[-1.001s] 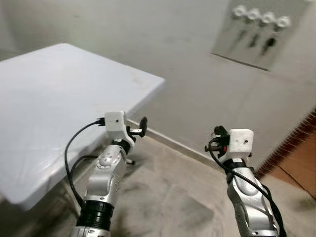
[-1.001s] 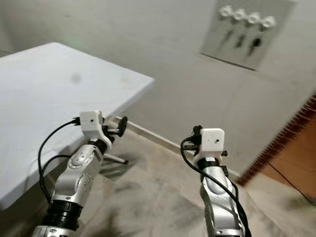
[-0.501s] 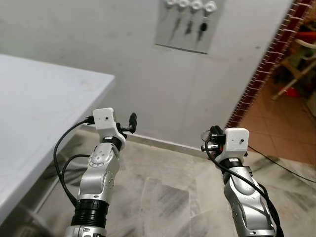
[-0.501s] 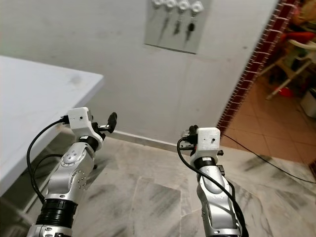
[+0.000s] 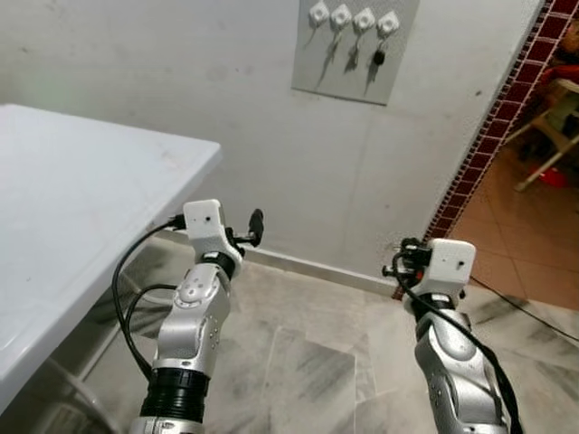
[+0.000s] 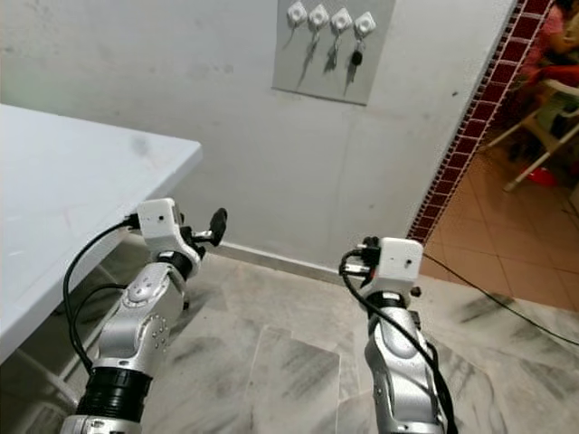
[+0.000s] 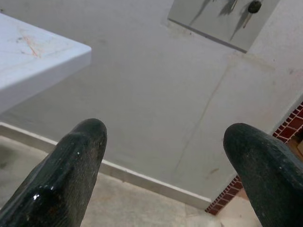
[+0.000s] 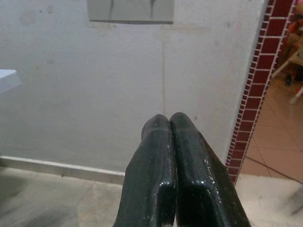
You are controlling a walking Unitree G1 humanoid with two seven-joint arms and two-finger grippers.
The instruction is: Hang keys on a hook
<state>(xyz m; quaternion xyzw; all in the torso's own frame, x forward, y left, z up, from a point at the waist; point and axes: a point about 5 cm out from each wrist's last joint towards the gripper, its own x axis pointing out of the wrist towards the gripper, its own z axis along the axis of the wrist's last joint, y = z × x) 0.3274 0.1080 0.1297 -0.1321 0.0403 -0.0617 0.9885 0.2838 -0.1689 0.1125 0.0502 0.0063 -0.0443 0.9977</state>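
Facing a pale grey wall, the robot holds both arms raised in front of it over a marbled floor [image 5: 308,362]. High on the wall at the far side hangs a grey board [image 5: 355,47] with four white hooks [image 5: 353,16] in a row; keys [image 5: 379,56] dangle from them, the rightmost with a dark head, the others too small to make out clearly.

The left gripper [image 7: 163,142] is up near the left-hand surface [image 5: 72,208], a white table whose corner juts toward the wall. Its jaws are spread wide with nothing between them, and the wrist view looks past the two black fingers [image 7: 78,156] at bare wall, the skirting strip and the lower edge of the board.

The right gripper [image 8: 169,124] is held to the right, near a column of dark red tiles [image 5: 488,136] edging a doorway. Its jaws are pressed together, tip against tip, and nothing can be seen held between them.

Beyond the doorway lies an orange tiled floor [image 5: 534,244] with some furniture, blurred, at the far right.
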